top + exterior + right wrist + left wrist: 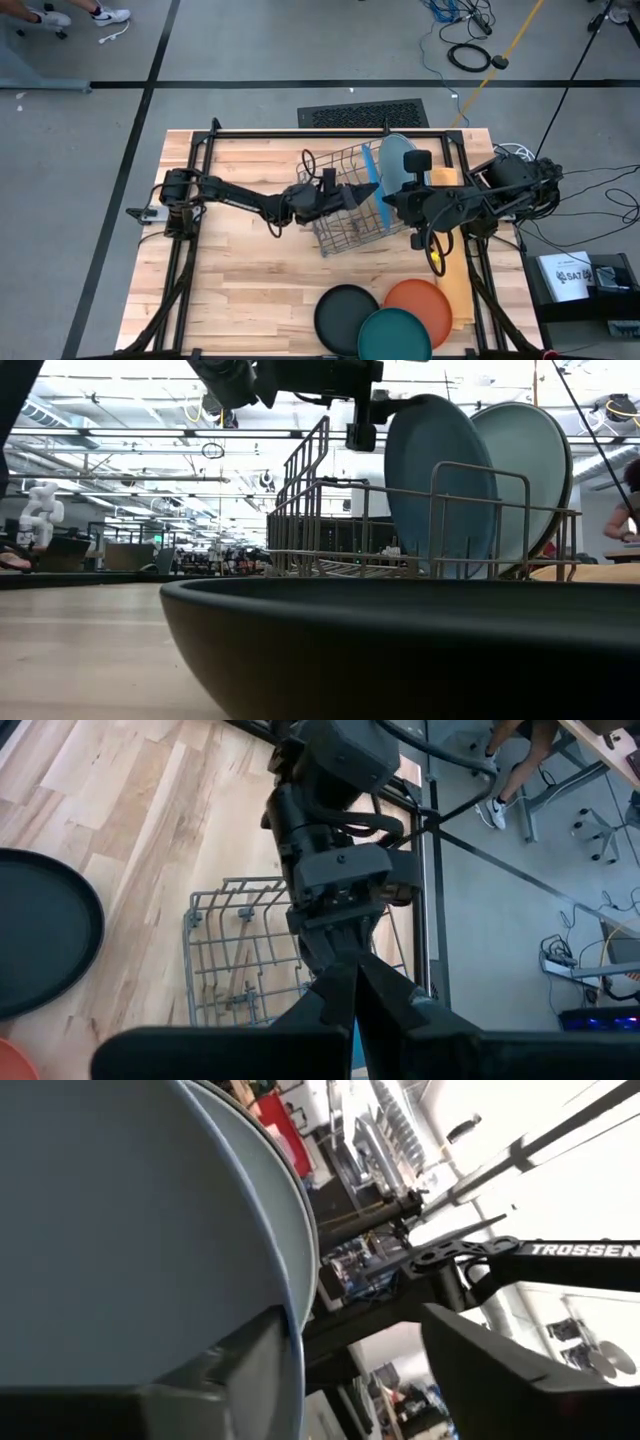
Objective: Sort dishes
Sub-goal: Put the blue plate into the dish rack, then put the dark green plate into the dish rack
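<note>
A wire rack (345, 205) stands mid-table. Two large dishes stand on edge in it: a medium blue plate (440, 490) and, behind it, a pale blue plate (535, 465). My left gripper (355, 195) reaches in level from the table's left, at the medium blue plate's upper rim, and is open. My right gripper (393, 205) hangs shut above the rack's right side, tilted down over the left gripper, and holds nothing. Three smaller plates lie flat near the front edge: black (347, 318), orange (418, 303) and dark teal (395, 336). My left gripper (370, 1350) has its fingers wide apart, with the medium blue plate's rim (300, 1270) right beside one finger (240, 1375). I cannot tell whether that finger touches the rim. The plate stands upright in the rack.
A black rail frame (300, 133) runs around the tabletop. A tan mat (457, 290) lies by the right rail. In the low view the black plate (400, 650) fills the foreground. Bare wood (250, 270) lies left of the flat plates.
</note>
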`<state>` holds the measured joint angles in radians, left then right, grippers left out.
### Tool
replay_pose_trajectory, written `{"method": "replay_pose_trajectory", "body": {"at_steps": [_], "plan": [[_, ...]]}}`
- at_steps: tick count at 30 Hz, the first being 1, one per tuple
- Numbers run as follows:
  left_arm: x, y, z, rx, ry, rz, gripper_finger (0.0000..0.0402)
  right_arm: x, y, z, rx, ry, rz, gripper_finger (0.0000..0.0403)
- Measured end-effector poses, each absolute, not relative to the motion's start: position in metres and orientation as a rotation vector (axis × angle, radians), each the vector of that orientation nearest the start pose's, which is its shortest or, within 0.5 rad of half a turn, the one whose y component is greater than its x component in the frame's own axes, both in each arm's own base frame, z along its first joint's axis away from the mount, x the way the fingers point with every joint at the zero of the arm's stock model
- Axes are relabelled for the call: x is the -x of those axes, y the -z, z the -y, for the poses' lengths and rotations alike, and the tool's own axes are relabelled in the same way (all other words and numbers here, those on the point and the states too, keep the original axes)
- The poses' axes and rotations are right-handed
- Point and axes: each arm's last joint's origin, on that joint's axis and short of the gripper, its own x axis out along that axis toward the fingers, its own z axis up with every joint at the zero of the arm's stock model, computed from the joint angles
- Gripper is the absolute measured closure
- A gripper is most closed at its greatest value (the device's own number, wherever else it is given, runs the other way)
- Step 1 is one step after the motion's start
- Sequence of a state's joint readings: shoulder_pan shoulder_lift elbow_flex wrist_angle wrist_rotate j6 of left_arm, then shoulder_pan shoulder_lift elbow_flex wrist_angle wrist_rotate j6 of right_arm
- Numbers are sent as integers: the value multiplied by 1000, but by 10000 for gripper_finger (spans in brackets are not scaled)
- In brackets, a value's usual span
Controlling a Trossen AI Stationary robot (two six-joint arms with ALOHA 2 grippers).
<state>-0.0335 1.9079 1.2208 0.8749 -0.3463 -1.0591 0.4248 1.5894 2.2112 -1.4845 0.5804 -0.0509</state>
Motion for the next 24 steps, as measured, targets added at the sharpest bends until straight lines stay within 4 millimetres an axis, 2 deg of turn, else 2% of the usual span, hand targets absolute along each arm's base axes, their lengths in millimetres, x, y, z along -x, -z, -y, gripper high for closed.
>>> {"method": "replay_pose_trajectory", "body": {"at_steps": [4,9,14,18,24], "plan": [[-433,-270,-9,1032,-122,319,135,-233,-489,-88,464,127,-761,403],[-436,-285,-20,938,-57,330,131,-233,-489,-88,457,130,-759,403],[-440,-288,-36,900,-39,317,130,-234,-490,-88,453,132,-754,403],[-450,-265,-49,995,-70,219,130,-234,-490,-88,448,132,-746,403],[-462,-233,-53,1137,-66,136,129,-234,-490,-88,433,138,-747,403]]}}
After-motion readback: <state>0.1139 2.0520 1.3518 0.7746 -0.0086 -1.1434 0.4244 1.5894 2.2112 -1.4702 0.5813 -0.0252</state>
